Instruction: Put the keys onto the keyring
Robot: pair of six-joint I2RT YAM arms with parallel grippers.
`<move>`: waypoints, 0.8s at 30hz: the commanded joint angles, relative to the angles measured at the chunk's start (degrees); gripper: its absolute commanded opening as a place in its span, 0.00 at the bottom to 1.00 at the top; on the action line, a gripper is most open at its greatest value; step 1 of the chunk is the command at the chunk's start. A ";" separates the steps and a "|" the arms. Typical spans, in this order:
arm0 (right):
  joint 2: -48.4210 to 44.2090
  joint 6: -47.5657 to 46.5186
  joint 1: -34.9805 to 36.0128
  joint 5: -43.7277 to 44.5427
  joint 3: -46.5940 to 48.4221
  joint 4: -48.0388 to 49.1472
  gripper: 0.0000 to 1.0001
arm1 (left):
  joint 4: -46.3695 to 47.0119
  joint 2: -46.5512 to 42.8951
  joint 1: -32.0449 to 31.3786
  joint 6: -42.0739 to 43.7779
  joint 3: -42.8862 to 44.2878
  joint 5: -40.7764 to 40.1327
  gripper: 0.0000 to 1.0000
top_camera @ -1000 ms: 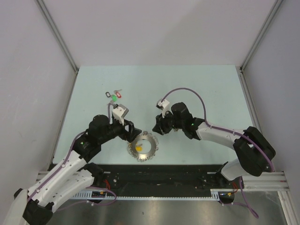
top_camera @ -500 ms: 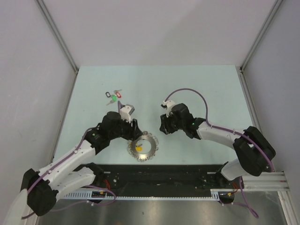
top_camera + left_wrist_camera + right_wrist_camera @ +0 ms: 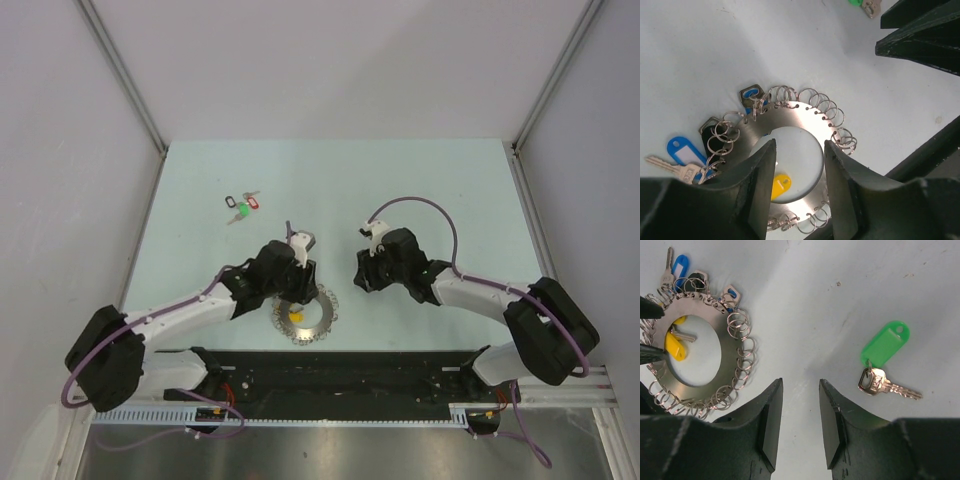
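The left hand [image 3: 799, 150] has slid over the keyring [image 3: 790, 115], half-open, seemingly empty; right hand [image 3: 800, 385] gapes empty.

The keyring [image 3: 729, 347] is a brushed, dull-gleaming metal disc edged with bright wire coils. The green tag [image 3: 884, 343] and blue tag [image 3: 681, 150] are glossy plastic. The key [image 3: 886, 385] is shiny silver metal. The worktop [image 3: 840, 290] is smooth and matt. The right hand [image 3: 800, 385] is matt black plastic.
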 commanded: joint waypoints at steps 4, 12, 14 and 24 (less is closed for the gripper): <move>-2.68 -0.35 -1.04 -1.12 -1.11 3.37 0.40 | 8.32 7.20 -0.88 -1.29 4.17 -2.57 0.48; -2.50 -0.52 -1.12 -1.12 -1.19 3.46 0.40 | 10.43 15.28 -0.97 -1.29 5.58 -1.95 0.47; -2.42 -0.52 -1.21 -1.03 -1.19 3.55 0.39 | 10.35 16.34 -0.97 -1.29 5.58 -2.21 0.47; -2.85 -0.96 -1.39 -0.33 -1.54 3.37 0.39 | 14.04 21.71 -3.25 -0.85 7.78 3.48 0.47</move>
